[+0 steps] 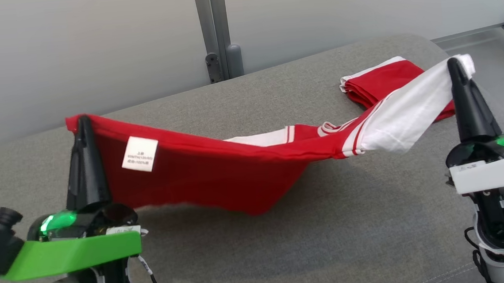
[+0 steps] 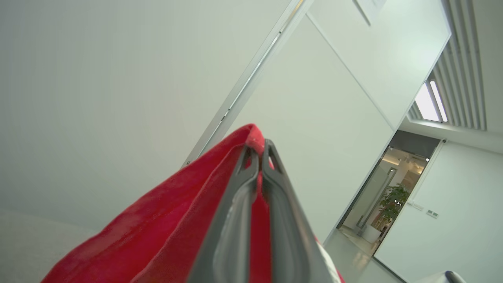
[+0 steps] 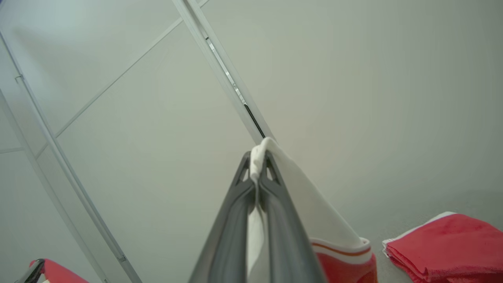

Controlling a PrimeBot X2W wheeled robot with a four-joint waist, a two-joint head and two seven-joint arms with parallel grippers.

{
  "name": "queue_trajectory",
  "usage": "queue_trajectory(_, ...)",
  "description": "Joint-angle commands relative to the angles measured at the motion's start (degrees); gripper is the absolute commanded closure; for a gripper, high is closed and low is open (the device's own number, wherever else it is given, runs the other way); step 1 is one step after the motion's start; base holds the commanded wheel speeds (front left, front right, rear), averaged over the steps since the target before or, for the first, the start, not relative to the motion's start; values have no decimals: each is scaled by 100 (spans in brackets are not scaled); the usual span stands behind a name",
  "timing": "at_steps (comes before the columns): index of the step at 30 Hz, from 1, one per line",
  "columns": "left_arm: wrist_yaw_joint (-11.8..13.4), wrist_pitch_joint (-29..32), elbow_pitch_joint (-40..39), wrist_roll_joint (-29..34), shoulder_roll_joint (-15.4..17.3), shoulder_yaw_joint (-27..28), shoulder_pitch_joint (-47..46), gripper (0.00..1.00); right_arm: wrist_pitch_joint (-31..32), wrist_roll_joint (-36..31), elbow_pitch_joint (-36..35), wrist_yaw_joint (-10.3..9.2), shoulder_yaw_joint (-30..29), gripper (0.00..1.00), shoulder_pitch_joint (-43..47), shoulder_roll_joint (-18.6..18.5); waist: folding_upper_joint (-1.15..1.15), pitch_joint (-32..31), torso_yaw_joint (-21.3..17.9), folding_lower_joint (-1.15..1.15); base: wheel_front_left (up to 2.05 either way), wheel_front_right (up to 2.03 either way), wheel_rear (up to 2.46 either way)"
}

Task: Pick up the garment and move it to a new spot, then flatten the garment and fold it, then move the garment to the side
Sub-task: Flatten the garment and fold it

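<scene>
Found garment (image 1: 219, 175) lifted, stretched, sagging over grey padded surface (image 1: 286, 245). Noted left end effector (image 1: 83, 121) pinched on red corner, right end effector (image 1: 452, 62) on white sleeve. Judged pickup done, relocation under way; flattening, folding, moving aside not yet done.

Bright, even light, soft shadows, ceiling lamps (image 2: 430, 103) glaring; wrist-view edges seem warped.
</scene>
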Motion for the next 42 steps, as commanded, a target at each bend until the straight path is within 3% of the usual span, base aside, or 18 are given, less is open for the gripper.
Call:
queue_trajectory(1,51,77,-303,-11,92,32,93,100,68,102,-224,2,-77,100,51,8,0,-32,23,0,0,0,0)
queue_trajectory(11,388,832,-2129,234,637,187,-437,100,748,612,-1815,2,-928,100,-164,71,0,76,38,0,0,0,0)
queue_trajectory(15,514,1191,-2305,234,795,213,-854,100,1098,560,-2128,2,-1165,100,-429,114,0,326,42,0,0,0,0)
queue_trajectory(19,570,1433,-2043,101,826,176,-1341,100,1381,438,-1913,2,-1079,100,-895,198,0,752,50,0,0,0,0)
queue_trajectory(24,398,1565,-1205,-99,871,183,-2333,100,1405,117,-1052,3,-789,100,-2030,288,0,1482,121,0,0,0,0)
queue_trajectory(29,265,1610,233,73,1109,283,-4060,100,1052,-315,233,3,-570,100,-3845,454,0,2174,175,0,0,0,0)
queue_trajectory(36,-283,674,2576,926,1541,133,-6490,100,-67,-1134,2571,2,-383,100,-6341,623,0,2561,-160,0,0,0,0)
queue_trajectory(42,-432,-112,4009,1583,1888,-136,-7716,100,-840,-634,3909,2,357,100,-7425,640,0,3125,-483,0,0,0,0)
